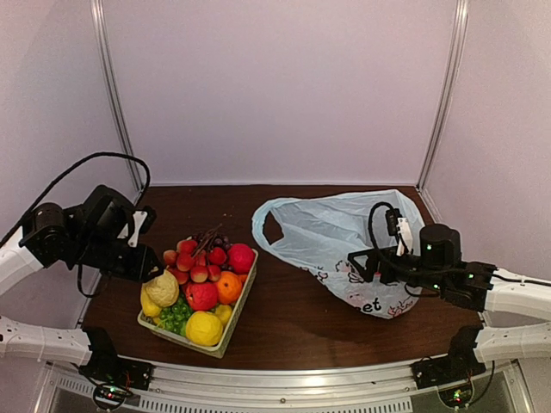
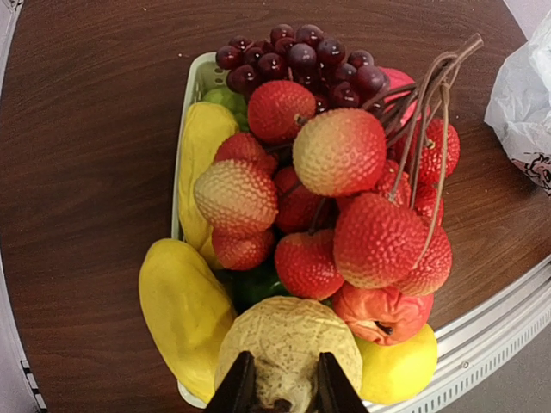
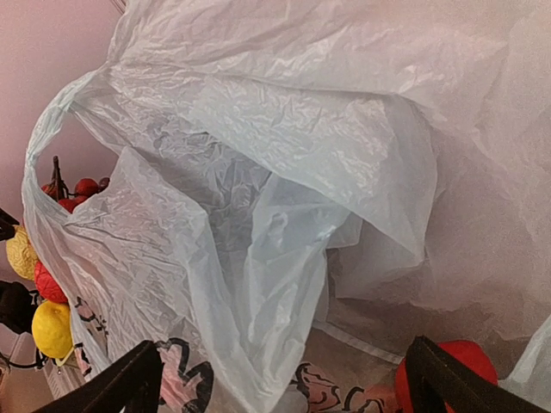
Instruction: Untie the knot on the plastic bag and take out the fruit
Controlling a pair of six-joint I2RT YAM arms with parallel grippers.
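Note:
My left gripper [image 2: 277,366] [image 1: 146,262] is shut on a lumpy, pale yellow lemon-like fruit [image 2: 288,340] [image 1: 162,288], held at the near left corner of the basket [image 1: 225,340]. A smooth curved yellow fruit [image 2: 181,310] lies beside it in the basket. The pale blue plastic bag [image 1: 336,232] [image 3: 258,172] lies crumpled on the right of the table, one loop handle [image 1: 274,225] standing open toward the basket. No knot shows. My right gripper [image 3: 282,353] [image 1: 366,262] hangs open over the bag's printed side, with film between its fingers. Something red [image 3: 465,357] shows by its right finger.
The basket [image 2: 191,77] is piled with red lychee-like fruit [image 2: 340,151], dark grapes [image 2: 297,60], an orange [image 1: 228,286] and a round yellow fruit [image 1: 204,327]. A metal rail [image 1: 284,383] runs along the table's near edge. Pale walls close the back and sides.

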